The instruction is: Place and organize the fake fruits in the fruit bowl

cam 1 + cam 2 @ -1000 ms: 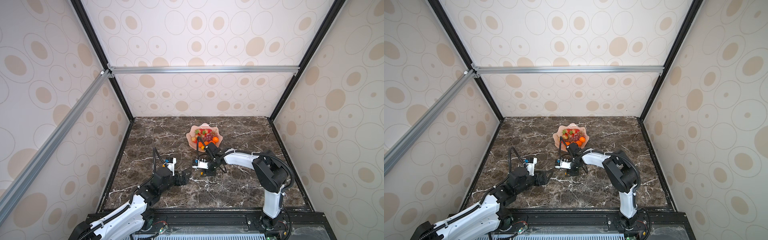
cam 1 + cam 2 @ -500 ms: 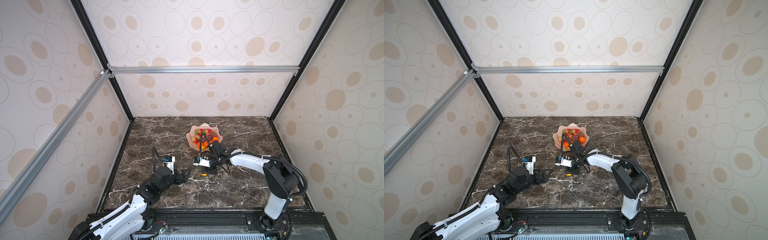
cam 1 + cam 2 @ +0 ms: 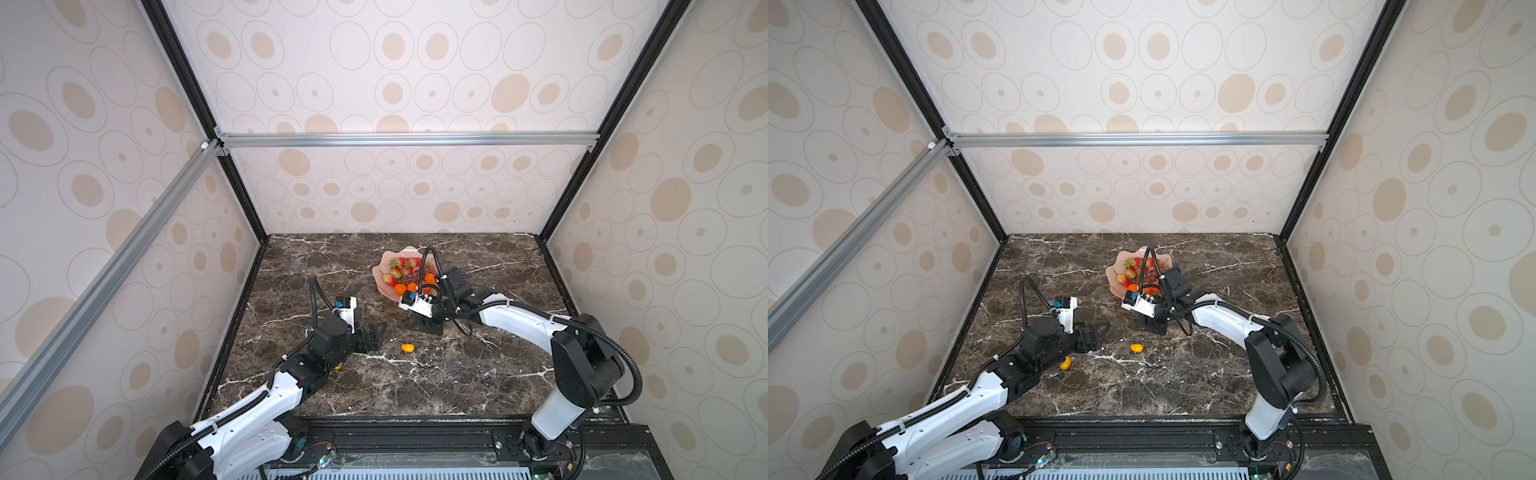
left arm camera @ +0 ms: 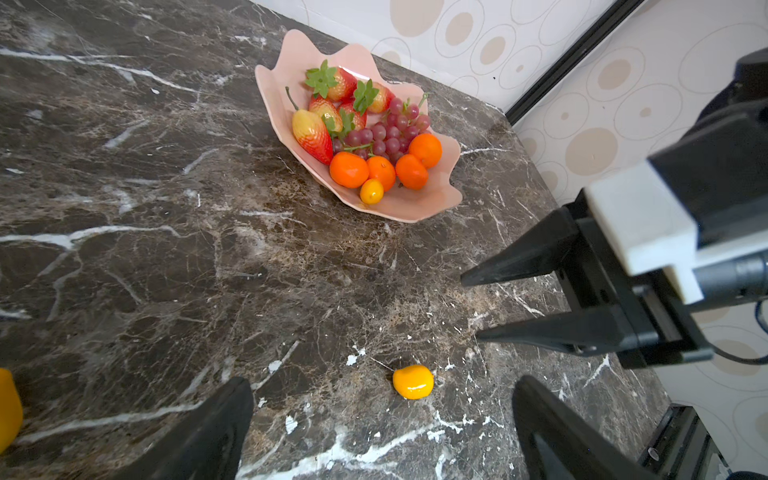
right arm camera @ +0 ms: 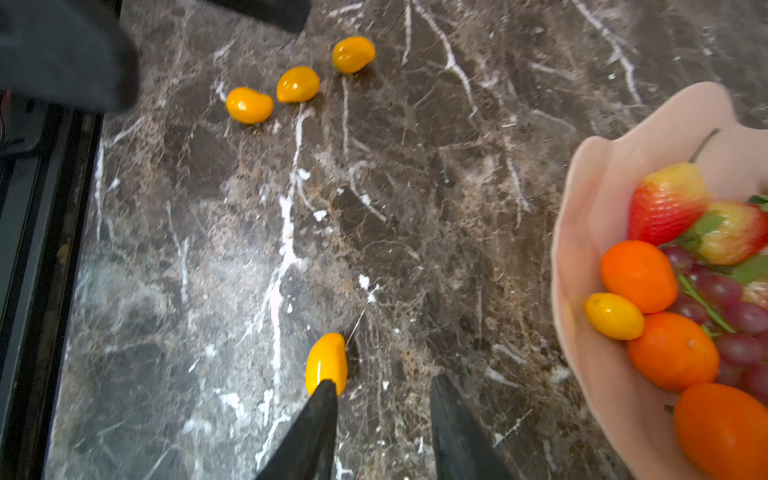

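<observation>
Only right wrist view shows three yellow fruits (image 5: 297, 84) (clustered)

small yellow fruit (image 4: 7, 405) half off-frame

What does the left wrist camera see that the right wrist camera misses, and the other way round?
Only the left wrist view: the whole fruit bowl, far strawberries included. Only the right wrist view: the full row of three small yellow fruits on the table. Both: the lone yellow fruit lying near the open, empty right gripper, plus tangerines in the bowl.
</observation>
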You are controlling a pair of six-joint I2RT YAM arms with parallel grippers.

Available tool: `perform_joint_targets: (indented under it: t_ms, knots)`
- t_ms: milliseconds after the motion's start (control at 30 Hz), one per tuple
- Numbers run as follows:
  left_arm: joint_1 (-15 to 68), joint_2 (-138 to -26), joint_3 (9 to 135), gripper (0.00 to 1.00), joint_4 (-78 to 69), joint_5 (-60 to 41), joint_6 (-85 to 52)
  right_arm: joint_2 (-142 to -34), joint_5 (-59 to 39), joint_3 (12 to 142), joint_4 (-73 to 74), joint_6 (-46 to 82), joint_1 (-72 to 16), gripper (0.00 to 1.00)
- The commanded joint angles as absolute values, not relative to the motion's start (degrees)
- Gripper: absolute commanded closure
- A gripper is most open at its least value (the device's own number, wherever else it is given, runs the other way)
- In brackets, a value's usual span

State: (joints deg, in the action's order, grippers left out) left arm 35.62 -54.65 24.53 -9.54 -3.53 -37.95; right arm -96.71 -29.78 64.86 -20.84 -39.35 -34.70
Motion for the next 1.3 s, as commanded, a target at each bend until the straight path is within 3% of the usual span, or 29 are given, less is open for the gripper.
perform_joint_targets:
  t_ms: [0, 333, 767, 1267]
  knots:
    - [35.17, -52.79, 23.83, 0.02, -9.60, -3.60, -37.42, -99.12, -28.87, 66.62, -29.94, -46.02, -36.42, 0.54]
    - [33.90, -48.16, 20.87, 0.02, -6.38, -3.33, -38.38, -103.86, -25.70, 67.23, -27.53, -45.16, -40.22, 0.45]
    - [33.15, -47.28, 20.20, 0.02, -5.61, -3.93, -38.29, -108.15, -19.57, 68.71, -26.99, -45.80, -41.37, 0.48]
    - [32.91, -46.89, 20.13, 0.02, -5.54, -3.95, -38.13, -110.98, -19.32, 71.17, -28.41, -45.97, -41.80, 0.53]
